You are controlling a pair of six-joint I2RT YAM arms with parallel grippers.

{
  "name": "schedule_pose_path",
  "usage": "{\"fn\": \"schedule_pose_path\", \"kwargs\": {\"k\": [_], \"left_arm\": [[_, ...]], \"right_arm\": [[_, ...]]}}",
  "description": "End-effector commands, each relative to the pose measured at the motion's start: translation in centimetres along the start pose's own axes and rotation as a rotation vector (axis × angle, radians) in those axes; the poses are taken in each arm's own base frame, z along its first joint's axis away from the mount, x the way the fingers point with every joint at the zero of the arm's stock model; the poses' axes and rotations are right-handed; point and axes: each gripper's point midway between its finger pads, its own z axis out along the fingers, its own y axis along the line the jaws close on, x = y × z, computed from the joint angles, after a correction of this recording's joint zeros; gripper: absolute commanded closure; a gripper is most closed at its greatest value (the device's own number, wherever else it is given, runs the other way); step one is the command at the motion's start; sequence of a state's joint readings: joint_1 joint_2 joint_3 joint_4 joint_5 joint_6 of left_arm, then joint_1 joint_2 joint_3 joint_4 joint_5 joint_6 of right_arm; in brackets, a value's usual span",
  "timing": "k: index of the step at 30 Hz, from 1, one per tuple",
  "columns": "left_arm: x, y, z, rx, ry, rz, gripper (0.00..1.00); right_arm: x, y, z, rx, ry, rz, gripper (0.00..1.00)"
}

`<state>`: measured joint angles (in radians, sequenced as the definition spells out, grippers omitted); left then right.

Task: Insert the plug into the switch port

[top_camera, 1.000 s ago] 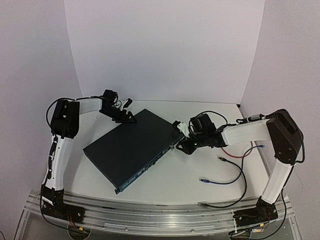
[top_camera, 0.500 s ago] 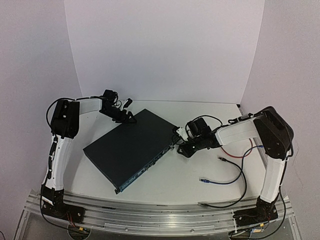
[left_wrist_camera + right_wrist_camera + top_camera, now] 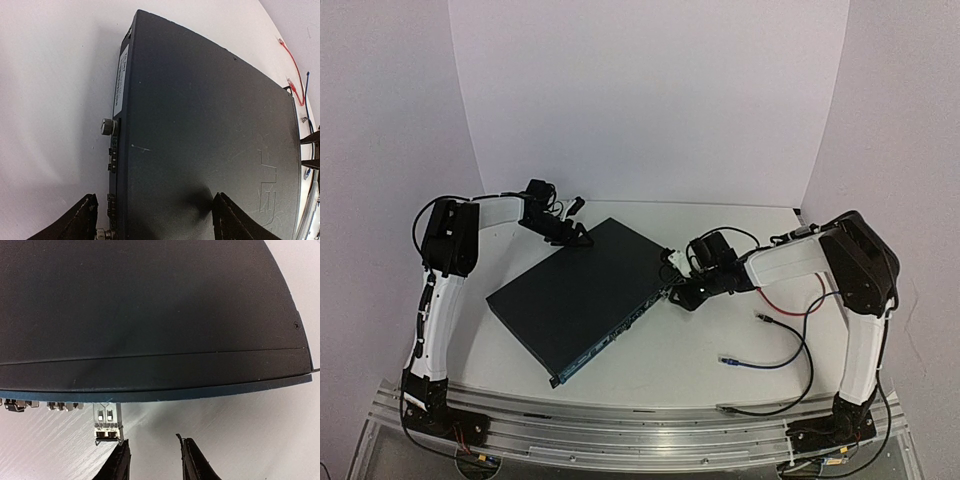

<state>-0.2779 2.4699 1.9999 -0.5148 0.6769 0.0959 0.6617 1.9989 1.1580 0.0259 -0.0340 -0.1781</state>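
The switch (image 3: 582, 295) lies flat and slantwise on the counter (image 3: 670, 350), its socket face turned toward your right arm. Your right pincer (image 3: 152, 460) sits low before that face, fingers parted with nothing between them. The plug (image 3: 108, 421) juts from a socket just beside one finger. Your left pincer (image 3: 157, 220) straddles the switch's far edge, spread wide. Bare counter lies on the near side of the switch. Loose cables (image 3: 728, 360) trail on the right, behind your right pincer.
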Motion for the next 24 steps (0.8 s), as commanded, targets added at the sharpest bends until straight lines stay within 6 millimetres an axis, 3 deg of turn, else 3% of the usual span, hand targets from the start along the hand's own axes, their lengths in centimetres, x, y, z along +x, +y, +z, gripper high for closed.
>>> {"fn": "schedule_pose_path", "kwargs": {"k": [1, 6, 24], "left_arm": [[2.1, -3.6, 1.6, 0.092, 0.076, -0.026, 0.23], [2.1, -3.6, 1.6, 0.095, 0.076, -0.029, 0.23], [2.4, -3.6, 1.8, 0.107, 0.082, -0.046, 0.23]], "right_arm": [[-1.4, 0.5, 0.1, -0.043, -0.03, 0.019, 0.67], [-2.1, 1.0, 0.1, -0.083, -0.045, 0.037, 0.68], [-4.8, -0.5, 1.8, -0.023, -0.115, 0.099, 0.71]]}}
